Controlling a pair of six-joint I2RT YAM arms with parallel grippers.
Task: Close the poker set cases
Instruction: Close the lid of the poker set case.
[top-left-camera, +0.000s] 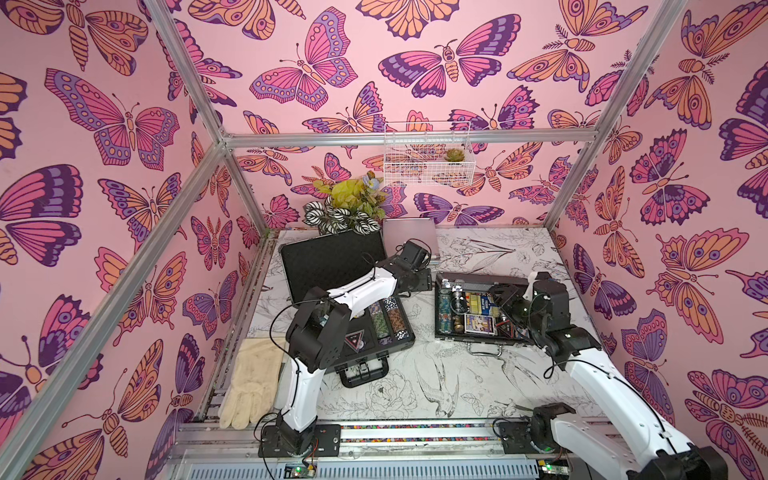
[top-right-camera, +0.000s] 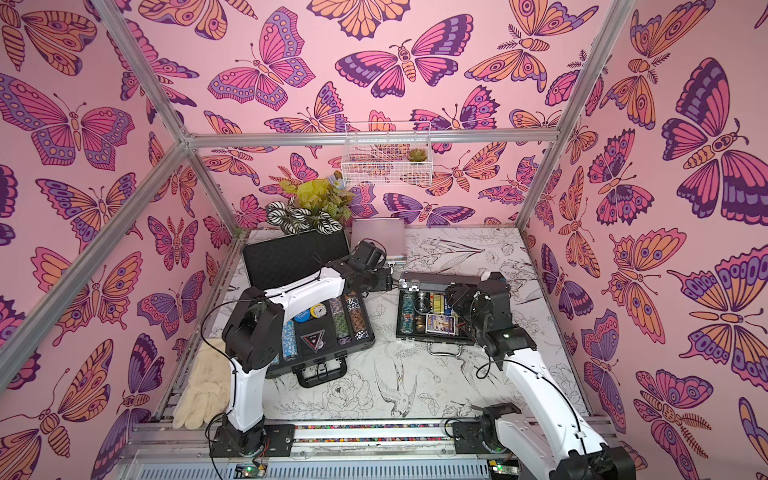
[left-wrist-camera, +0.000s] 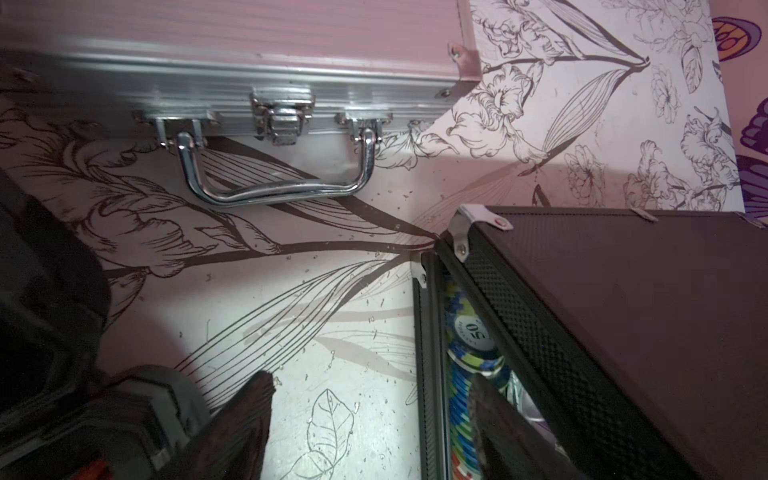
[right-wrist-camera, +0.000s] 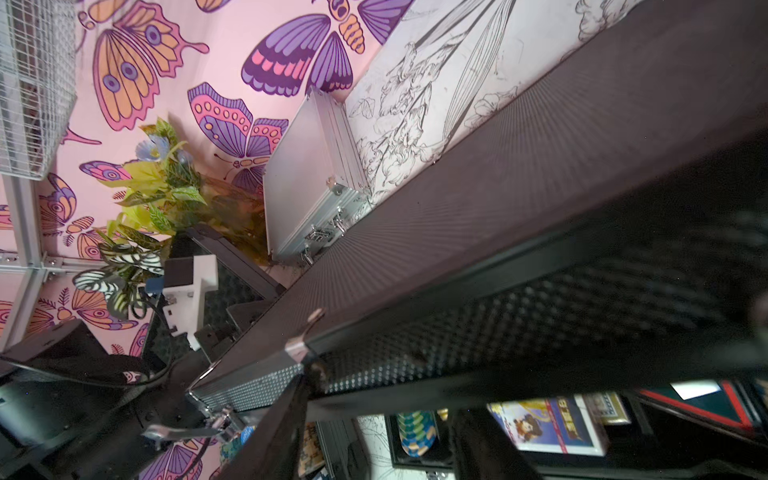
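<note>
The large dark poker set case (top-left-camera: 332, 262) stands open at the left, lid upright and chips showing in its base. Behind it the small silver case (top-left-camera: 409, 237) (left-wrist-camera: 291, 41) lies shut with its latch down. At the right, the flat black case (top-left-camera: 469, 340) shows chips and cards, and its textured lid (left-wrist-camera: 623, 311) (right-wrist-camera: 498, 208) leans partway over them. My left gripper (top-left-camera: 419, 280) (left-wrist-camera: 374, 424) hangs open between the cases, one finger by the black case's chip row. My right gripper (top-left-camera: 505, 297) (right-wrist-camera: 378, 440) is open above that case, with the lid's rim across its fingertips.
A pale work glove (top-left-camera: 253, 382) lies at the front left by the left arm's base. A potted plant (top-left-camera: 349, 208) stands at the back behind the large case. A white wire basket (top-left-camera: 428, 153) hangs on the back wall. Pink butterfly walls enclose the table.
</note>
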